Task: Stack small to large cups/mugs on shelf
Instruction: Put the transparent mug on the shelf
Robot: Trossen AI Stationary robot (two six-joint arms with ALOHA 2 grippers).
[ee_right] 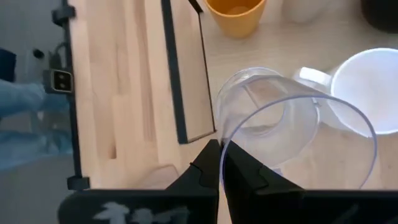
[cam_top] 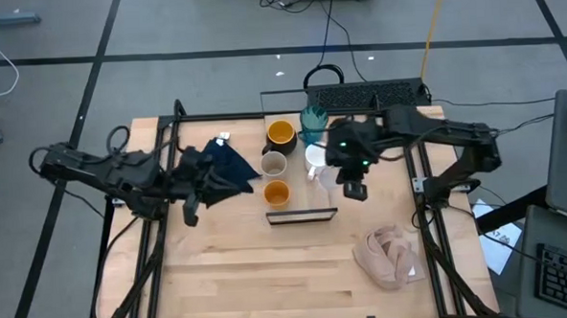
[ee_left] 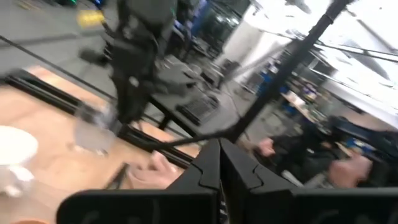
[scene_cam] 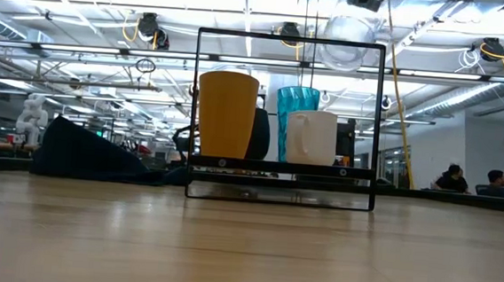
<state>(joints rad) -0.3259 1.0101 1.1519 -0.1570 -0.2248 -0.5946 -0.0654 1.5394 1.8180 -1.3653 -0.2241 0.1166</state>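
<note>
Cups and mugs: five stand grouped at the far middle of the light-wood plank worktop (cam_top: 222, 277); the sixth is held in the air.

Left tool (cam_top: 190, 213): high over the worktop, fingers together, nothing between them. Below it lies the crumpled dark navy cloth (cam_top: 228, 161).

Glossy black mug with yellow-orange inside (cam_top: 280, 133): upright, farthest back. Nearer stand the small grey-beige cup (cam_top: 273, 164) and then the small smooth orange cup (cam_top: 277, 192), both upright, in a line.

Thin black shelf frame: stands upright just in front of the orange cup, bare.

Teal ribbed tumbler (cam_top: 312, 119): upright beside the black mug. White handled mug (cam_top: 317, 157): upright, in front of the tumbler.

Small clear glass (ee_right: 280, 130): thin-walled and round, tilted, lifted well above the worktop over the white mug.

Right tool (ee_right: 219, 155): fingers clamped on the glass's rim, pinching the wall.

Rumpled pink-beige cloth (cam_top: 391, 255): on the near right, well apart.
</note>
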